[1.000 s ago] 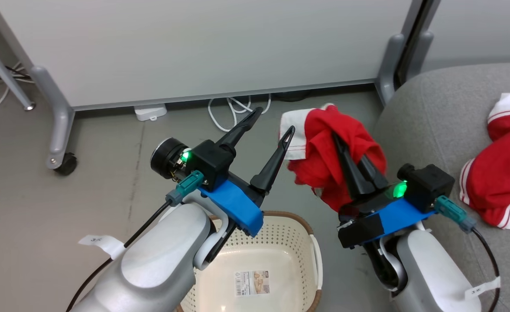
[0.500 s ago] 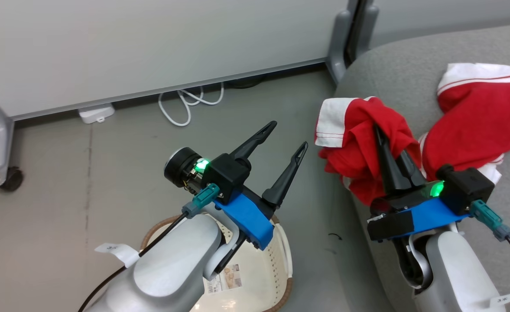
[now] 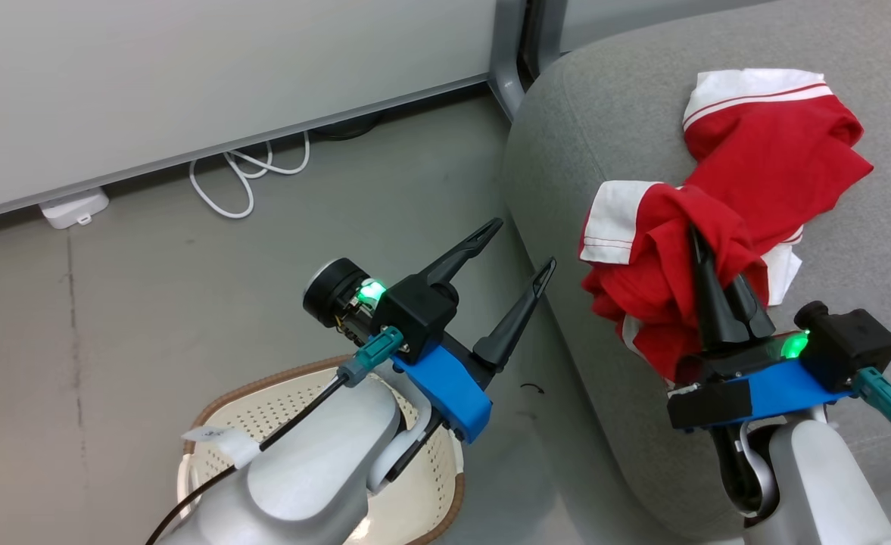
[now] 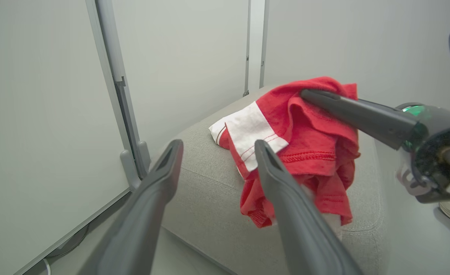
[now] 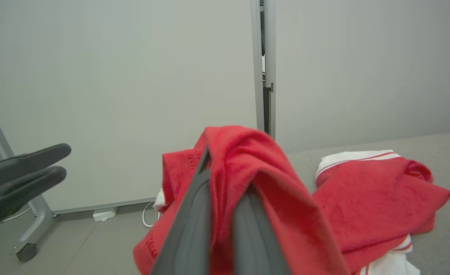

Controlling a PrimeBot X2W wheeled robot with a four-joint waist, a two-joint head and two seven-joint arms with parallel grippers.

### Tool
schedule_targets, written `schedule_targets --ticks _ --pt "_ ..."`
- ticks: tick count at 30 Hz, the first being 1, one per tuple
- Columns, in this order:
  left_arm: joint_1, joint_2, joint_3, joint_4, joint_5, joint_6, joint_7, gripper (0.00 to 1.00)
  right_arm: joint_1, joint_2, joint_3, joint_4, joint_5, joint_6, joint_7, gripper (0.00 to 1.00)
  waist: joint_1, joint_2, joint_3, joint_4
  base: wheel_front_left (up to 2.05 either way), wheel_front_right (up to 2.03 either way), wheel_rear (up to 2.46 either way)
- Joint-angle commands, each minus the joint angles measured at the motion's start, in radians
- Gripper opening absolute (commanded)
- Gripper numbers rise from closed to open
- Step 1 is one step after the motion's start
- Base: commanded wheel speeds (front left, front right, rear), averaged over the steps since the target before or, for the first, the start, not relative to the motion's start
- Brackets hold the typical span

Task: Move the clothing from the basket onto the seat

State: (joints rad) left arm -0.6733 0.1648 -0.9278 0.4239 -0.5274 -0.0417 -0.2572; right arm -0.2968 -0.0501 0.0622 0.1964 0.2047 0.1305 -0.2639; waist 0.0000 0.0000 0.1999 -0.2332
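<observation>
Well, the right gripper (image 3: 701,246) has its two dark fingers pressed tight together, pinching a fold of the red top (image 3: 642,280); the grip is high on the cloth, so the rest hangs down in a loose bunch and nothing drags; the top is up in the air over the front edge of the seat (image 3: 612,113), and I cannot tell if its lowest bit touches the cushion; I think the arm holds it there because the seat is where it has to be dropped; the other red top (image 3: 771,159) already lies on the grey seat, just behind the held one; the basket (image 3: 278,390) sits on the floor (image 3: 150,288) near the seat, partly hidden under the left arm, and the part I can see is just cream plastic with little holes; the left gripper (image 3: 522,244) has its fingers spread wide with nothing between them; it hangs above the basket, off to the side, likely so it is out of the way; the held top is bright red, soft and all crumpled; it has a white patch with thin red stripes by its edge, and a stitched hem shows in the left wrist view; it looks floppy, so it will likely fall in a heap when let go
</observation>
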Motion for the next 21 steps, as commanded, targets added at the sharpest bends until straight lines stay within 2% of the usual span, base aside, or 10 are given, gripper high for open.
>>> schedule_targets --ticks 1,6,11,21 --pt "-0.009 0.002 -0.002 0.002 0.004 0.002 -0.004 1.0 0.009 -0.001 -0.002 -0.011 -0.002 0.0 -0.001 0.0 0.0 0.0 0.005 -0.006 0.0 0.0 0.0" --pt "-0.013 0.005 0.0 -0.004 0.01 0.005 -0.006 1.0 -0.013 -0.001 -0.02 -0.03 -0.009 0.0 -0.001 0.0 0.0 0.0 0.019 -0.009 0.0 0.0 0.0" --pt "-0.034 0.02 0.007 -0.02 0.022 0.013 -0.006 1.0 -0.113 -0.007 -0.032 -0.054 -0.043 0.0 -0.001 0.0 0.0 0.0 0.066 -0.01 0.0 0.0 0.0" --pt "-0.121 0.054 0.01 -0.085 0.061 0.024 0.02 1.0 -0.44 -0.123 -0.19 -0.104 -0.072 0.0 -0.001 0.0 0.0 0.0 0.272 0.019 0.0 0.0 0.0"
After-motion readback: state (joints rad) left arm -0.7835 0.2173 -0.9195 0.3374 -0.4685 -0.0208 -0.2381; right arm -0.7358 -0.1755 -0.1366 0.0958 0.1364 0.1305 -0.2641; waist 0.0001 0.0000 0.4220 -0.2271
